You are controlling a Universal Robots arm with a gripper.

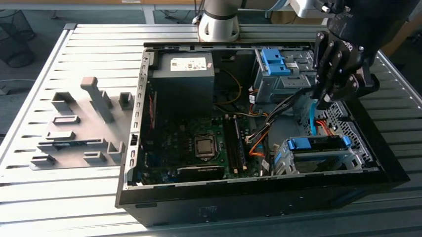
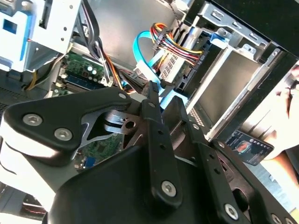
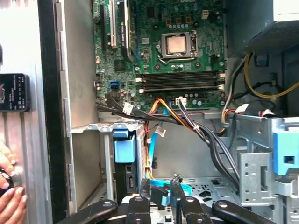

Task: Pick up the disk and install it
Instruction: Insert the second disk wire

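Note:
The disk [image 1: 317, 143] lies in the lower drive cage [image 1: 285, 159] at the exterior view's right of the open computer case. Its blue rail faces up, and in the first wrist view the blue tab [image 3: 124, 149] stands above its dark end. In the second wrist view the grey case wall shows through the cage frame. My black gripper [image 1: 322, 102] hangs just above and behind that cage. The fingers [image 3: 145, 187] are part open at a blue flat cable [image 3: 162, 195], also seen in the second wrist view as the blue cable [image 2: 140, 51].
A bare blue bracket [image 1: 274, 61] sits in the upper bay. Bundles of coloured wires [image 1: 264, 129] cross between motherboard [image 1: 197, 143] and cages. A person's hand [image 3: 8, 196] and a small dark device [image 3: 14, 92] are outside the case wall. Grey fixtures [image 1: 79, 123] stand on the slatted table.

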